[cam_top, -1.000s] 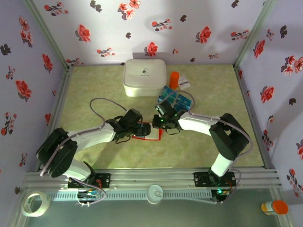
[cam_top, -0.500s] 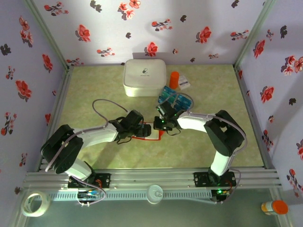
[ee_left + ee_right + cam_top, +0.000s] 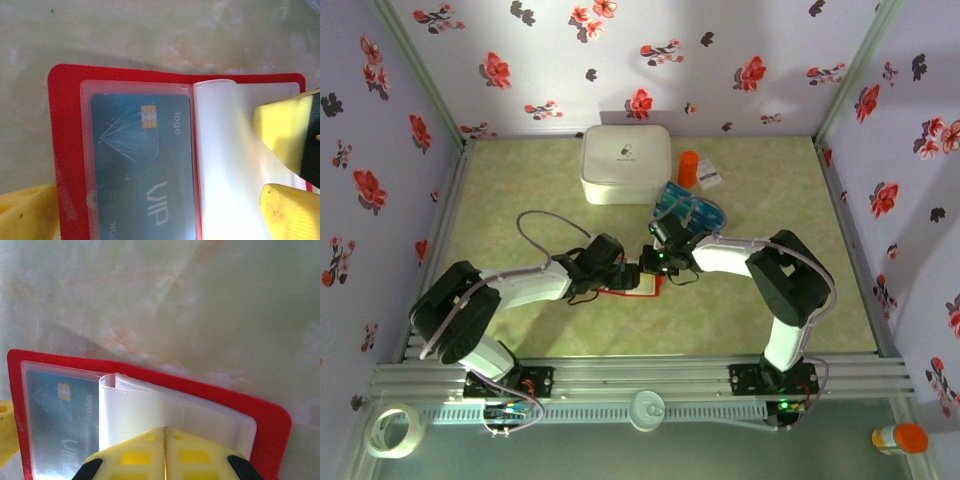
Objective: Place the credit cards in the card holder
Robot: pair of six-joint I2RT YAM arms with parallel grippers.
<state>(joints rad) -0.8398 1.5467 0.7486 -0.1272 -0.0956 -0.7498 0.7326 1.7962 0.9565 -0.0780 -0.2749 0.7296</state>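
Yellow pads point(image 3: 25, 212) tip the left gripper point(image 3: 623, 275), which hangs over the middle of the table point(image 3: 520, 200). Its jaws are released and spread wide, grasping nothing, and one pad overlaps a corner of the card holder point(image 3: 67, 150). That red holder lies open and flat near the table's centre, a little toward the near edge. In the clear sleeve on its left half sits one teal credit card point(image 3: 142, 170), printed with a chip, a diamond outline and "VIP". Right of the sleeve, a pale inner leaf point(image 3: 145, 410) curls up from the spine. The right gripper point(image 3: 165, 440) is at that leaf, its jaws clenched tight together with the tips against it. Whether the leaf is nipped between them I cannot tell. Farther right and toward the far edge, more credit cards point(image 3: 690, 212) lie on a clear sheet. An orange cylinder point(image 3: 688, 168) and a white packet point(image 3: 710, 177) stand just beyond them.
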